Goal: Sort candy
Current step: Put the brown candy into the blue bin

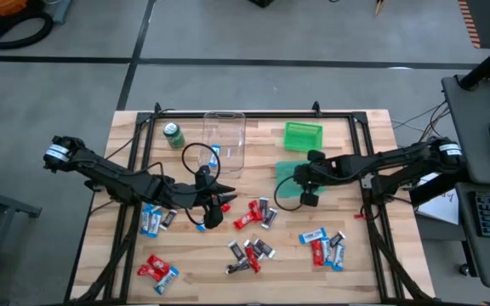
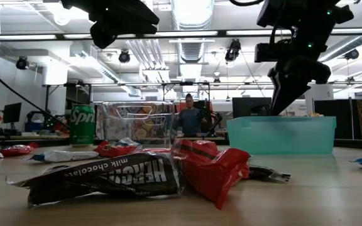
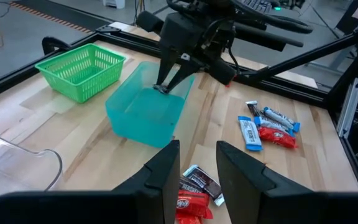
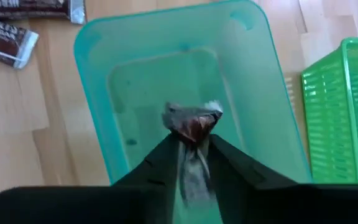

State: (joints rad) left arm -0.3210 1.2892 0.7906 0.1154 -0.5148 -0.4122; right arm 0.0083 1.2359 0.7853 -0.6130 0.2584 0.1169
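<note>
Wrapped candy bars lie in clusters on the wooden table: red and dark ones (image 1: 258, 212) at the middle, more (image 1: 249, 255) toward the near edge, blue and red ones (image 1: 326, 246) at the right, and others (image 1: 156, 217) at the left. My right gripper (image 4: 191, 146) is over the teal bin (image 1: 292, 183), shut on a dark brown and silver candy bar (image 4: 191, 121). My left gripper (image 3: 197, 168) hovers open above the middle candy, with nothing between its fingers. My right gripper pinches the dark candy bar between its two fingers. The bar's crumpled wrapper end (image 4: 192, 117) sticks out past the fingertips. The fingers slant down from above into the mouth of the teal bin (image 4: 185, 68). The bar is lifted clear, over the bin's inside.
A green basket (image 1: 303, 134) stands beyond the teal bin toward the far edge. A clear plastic container (image 1: 225, 136) and a green soda can (image 1: 173, 134) are at the far left. Bare wood shows between the candy clusters.
</note>
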